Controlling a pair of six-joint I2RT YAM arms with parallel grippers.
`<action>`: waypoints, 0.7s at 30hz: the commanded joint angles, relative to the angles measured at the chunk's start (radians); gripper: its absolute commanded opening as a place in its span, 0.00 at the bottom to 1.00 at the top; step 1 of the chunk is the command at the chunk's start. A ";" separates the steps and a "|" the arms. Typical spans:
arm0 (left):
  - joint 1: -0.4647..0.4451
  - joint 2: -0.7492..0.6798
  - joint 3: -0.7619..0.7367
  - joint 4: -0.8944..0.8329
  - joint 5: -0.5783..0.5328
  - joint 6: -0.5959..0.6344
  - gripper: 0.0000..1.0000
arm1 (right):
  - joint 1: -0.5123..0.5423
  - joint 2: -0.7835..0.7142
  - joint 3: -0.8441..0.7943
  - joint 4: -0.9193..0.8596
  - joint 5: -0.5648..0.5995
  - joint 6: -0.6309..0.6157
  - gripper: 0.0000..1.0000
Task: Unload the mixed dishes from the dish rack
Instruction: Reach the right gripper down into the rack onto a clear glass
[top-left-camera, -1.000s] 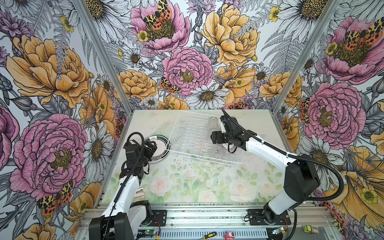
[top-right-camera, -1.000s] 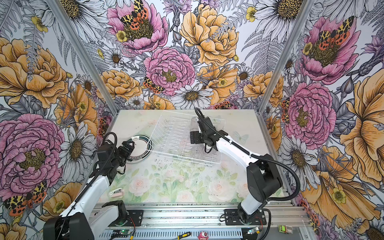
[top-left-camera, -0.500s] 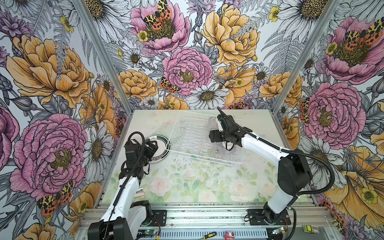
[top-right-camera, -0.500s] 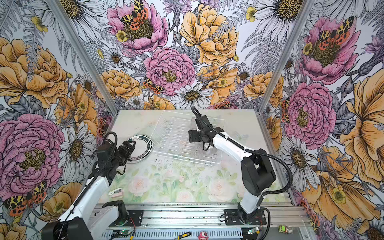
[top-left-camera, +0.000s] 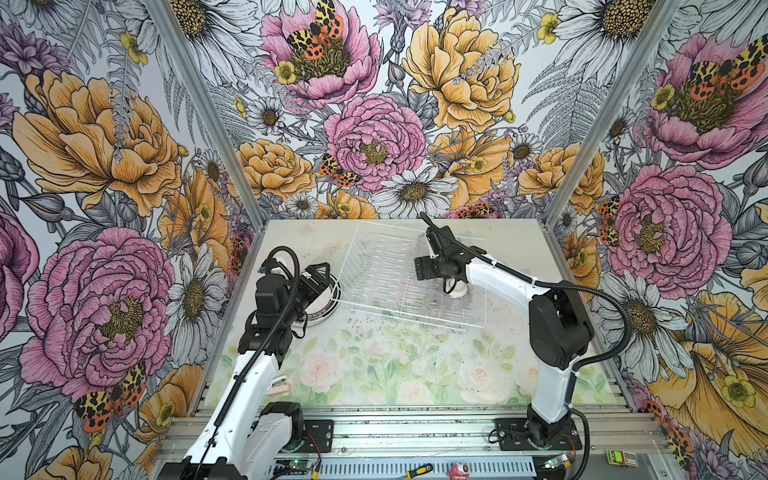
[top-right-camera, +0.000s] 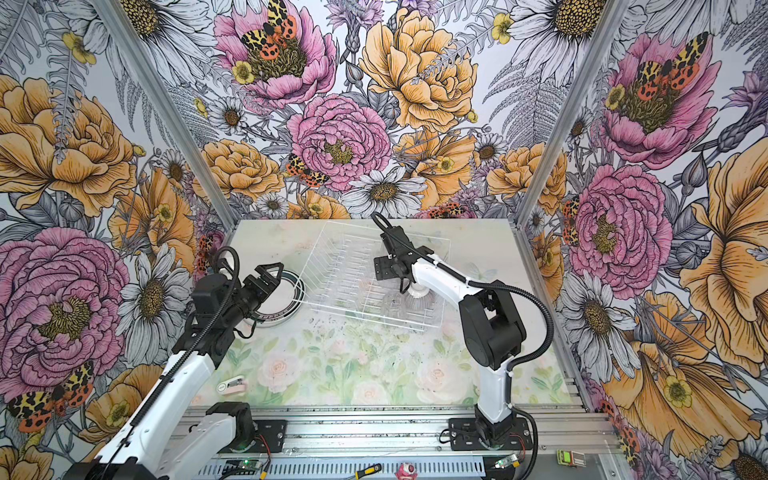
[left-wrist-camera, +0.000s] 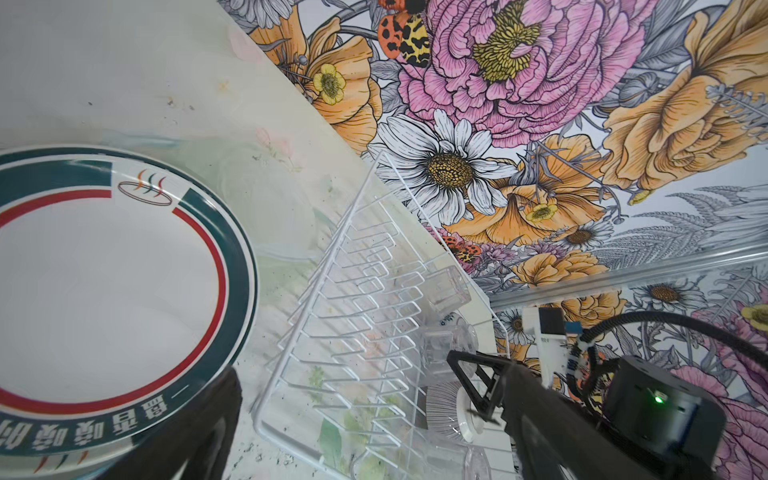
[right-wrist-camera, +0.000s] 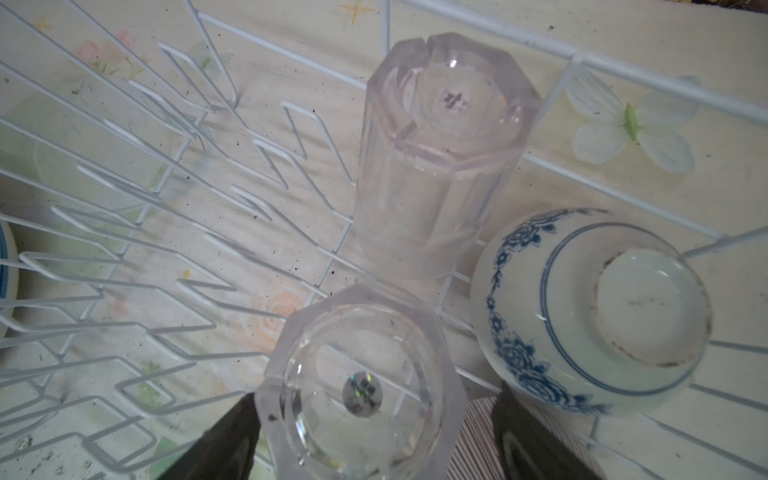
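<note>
Bright, even, diffuse light fills every view, leaving only faint shadows. Both wrist views bend straight lines toward their edges; the fingers (right-wrist-camera: 224, 449) of the right gripper (right-wrist-camera: 374, 399) sit dark and blurred.

Left arm (top-left-camera: 253, 374) raised along left edge of bench (top-left-camera: 374, 353); left hand (top-left-camera: 323, 274) wide open, angled down. Right arm (top-left-camera: 500, 280) stretched toward back edge; right hand (right-wrist-camera: 374, 395) pointing down, fingers (right-wrist-camera: 232, 440) parted.

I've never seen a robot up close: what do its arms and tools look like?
The left arm and right arm have white shells, black joints and black ribbed cable hoses. The left tool and right tool are black, with open triangular fingers.
</note>
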 joint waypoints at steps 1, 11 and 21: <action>-0.059 -0.029 0.034 -0.021 -0.056 0.039 0.99 | -0.010 0.035 0.049 -0.007 0.022 -0.003 0.83; -0.217 0.018 0.041 -0.062 -0.159 0.089 0.99 | -0.010 0.058 0.063 -0.005 0.017 0.027 0.64; -0.285 0.051 0.037 -0.033 -0.197 0.064 0.98 | -0.012 0.012 0.040 0.004 -0.057 0.079 0.43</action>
